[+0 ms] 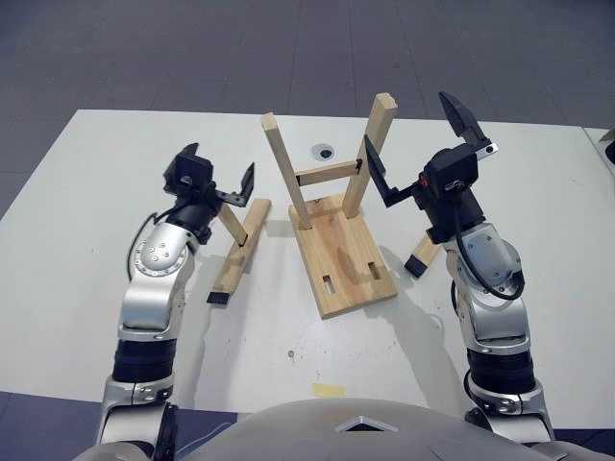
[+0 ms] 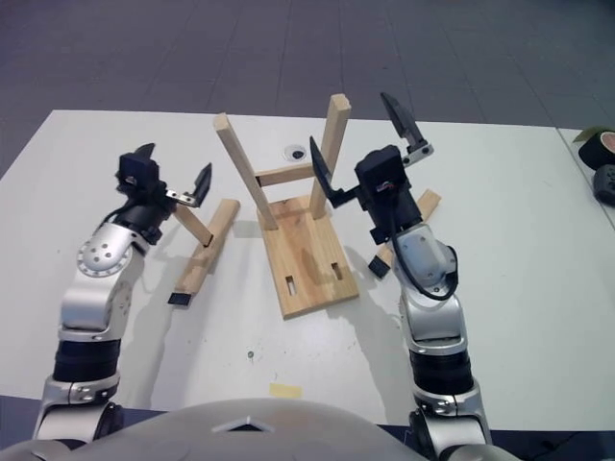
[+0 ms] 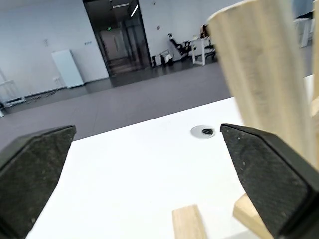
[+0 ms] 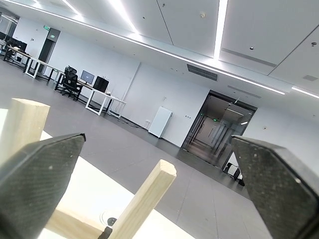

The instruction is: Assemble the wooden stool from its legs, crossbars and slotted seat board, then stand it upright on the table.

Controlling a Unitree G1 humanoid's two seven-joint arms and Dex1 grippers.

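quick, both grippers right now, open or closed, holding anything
Left gripper: open, fingers wide apart, holding nothing.
Right gripper: open, fingers wide apart, holding nothing.

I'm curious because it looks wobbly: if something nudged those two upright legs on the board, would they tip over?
Probably not from a light nudge: the seat board lies flat, a wide base. The legs lean apart, joined by one crossbar, so a hard push might loosen them.
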